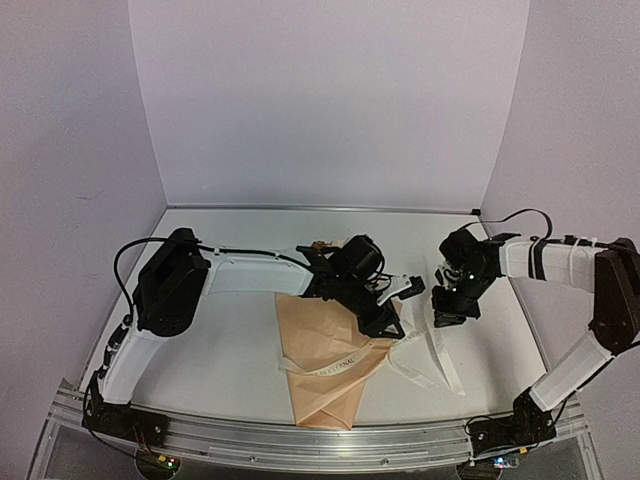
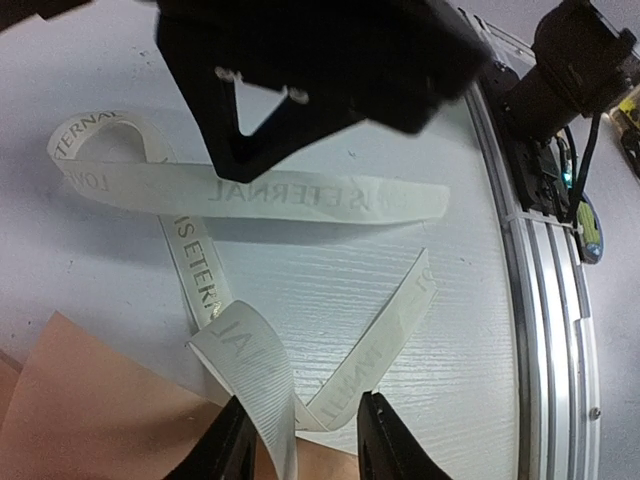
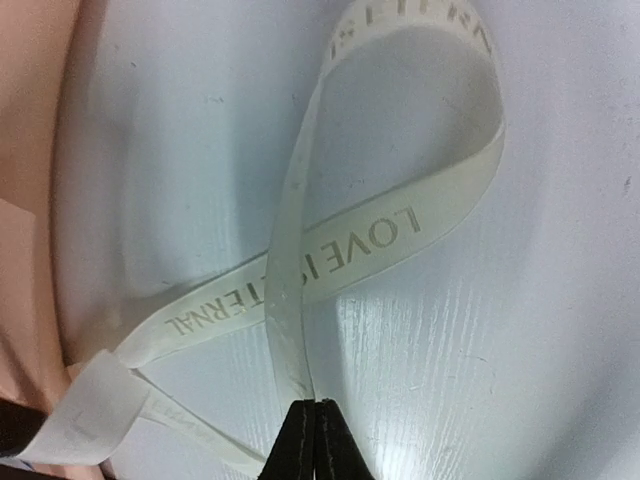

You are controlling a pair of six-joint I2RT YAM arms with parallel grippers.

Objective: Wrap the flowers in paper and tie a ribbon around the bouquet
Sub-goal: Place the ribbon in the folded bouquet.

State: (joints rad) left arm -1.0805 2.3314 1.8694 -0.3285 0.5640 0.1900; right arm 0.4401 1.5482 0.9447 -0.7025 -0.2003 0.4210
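The paper lies folded into a tan cone, its point toward the table's front edge; this is the bouquet. Its wide end sits under my left arm, so the flowers are hidden. The cream ribbon with dark lettering crosses the cone and trails right in loops. My left gripper is open just right of the cone, and a ribbon loop stands loose between its fingers. Further right, my right gripper is shut on one ribbon strand just above the table.
The white table is walled at the back and both sides. A metal rail runs along the front edge and carries both arm bases. The right arm's base and cables show beside that rail in the left wrist view.
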